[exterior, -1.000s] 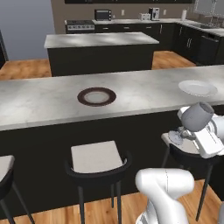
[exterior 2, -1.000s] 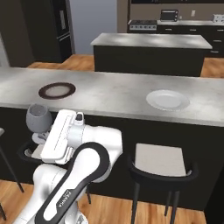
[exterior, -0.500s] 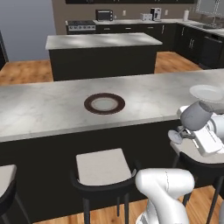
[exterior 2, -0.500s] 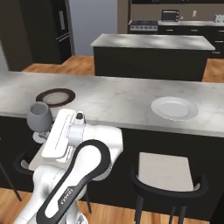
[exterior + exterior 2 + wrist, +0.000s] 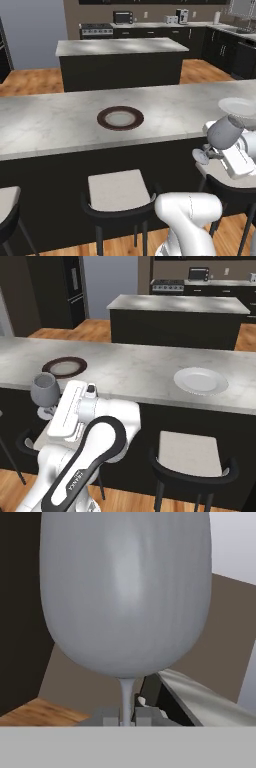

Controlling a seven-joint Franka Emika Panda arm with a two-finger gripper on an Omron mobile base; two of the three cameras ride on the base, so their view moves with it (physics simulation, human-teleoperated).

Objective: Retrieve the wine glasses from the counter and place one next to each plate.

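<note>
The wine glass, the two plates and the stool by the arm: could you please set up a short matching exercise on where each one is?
Things:
1. wine glass
2. brown-rimmed plate
3. white plate
4. stool

Places:
A. on the floor, in front of the bar top
B. held by its stem in the gripper
C. on the bar top, toward its left
D. on the bar top, toward its right

Pairs: 1-B, 2-C, 3-D, 4-A

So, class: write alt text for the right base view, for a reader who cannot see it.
The gripper holds a grey wine glass by its stem, in front of a long grey bar top. On the top lie a brown-rimmed plate and a white plate.
</note>
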